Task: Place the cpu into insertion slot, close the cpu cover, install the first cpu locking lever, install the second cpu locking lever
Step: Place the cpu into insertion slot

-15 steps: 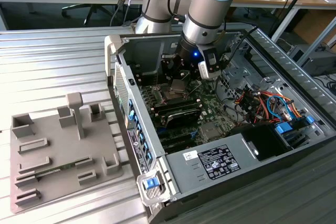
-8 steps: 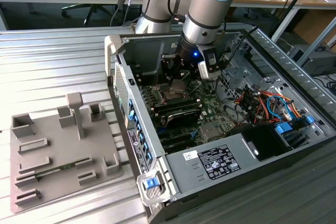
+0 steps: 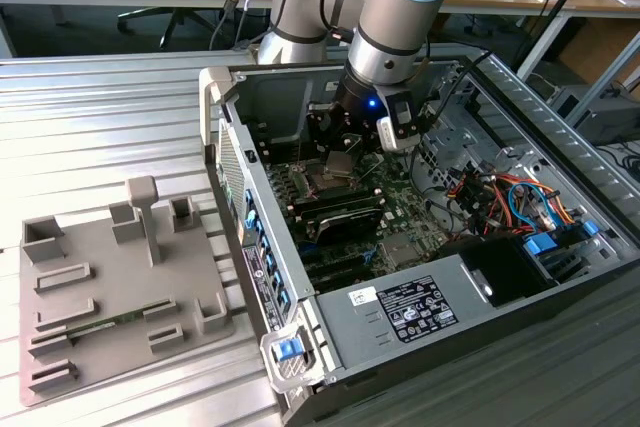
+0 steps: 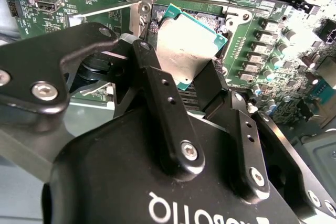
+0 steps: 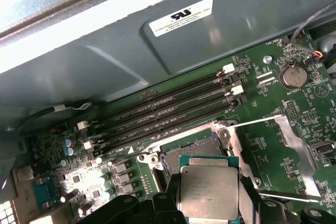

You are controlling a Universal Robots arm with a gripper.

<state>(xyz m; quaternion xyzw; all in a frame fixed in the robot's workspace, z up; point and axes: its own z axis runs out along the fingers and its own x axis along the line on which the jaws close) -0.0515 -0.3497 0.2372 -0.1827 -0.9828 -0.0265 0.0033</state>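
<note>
My gripper [image 3: 345, 147] is inside the open computer case, low over the green board. It is shut on the cpu [image 4: 186, 45], a flat silvery square with a greenish rim, pinched at two opposite edges between the black fingers [image 4: 152, 77]. The chip hangs tilted just above the insertion slot [image 5: 195, 148], whose dark socket shows beyond the cpu [image 5: 210, 192] in the first wrist view; part of the slot [image 4: 201, 17] also shows past the chip in the second wrist view. The cpu cover [image 5: 295, 148] lies swung open beside the slot. A thin locking lever [image 4: 102, 10] stands free of the socket.
Long black memory slots [image 5: 168, 111] run beside the socket toward the case wall [image 5: 157, 51]. A coin battery [image 5: 293, 76] sits on the board. Coloured cables [image 3: 505, 197] fill the case's right in the exterior view. A grey parts fixture [image 3: 110, 287] lies on the table at its left.
</note>
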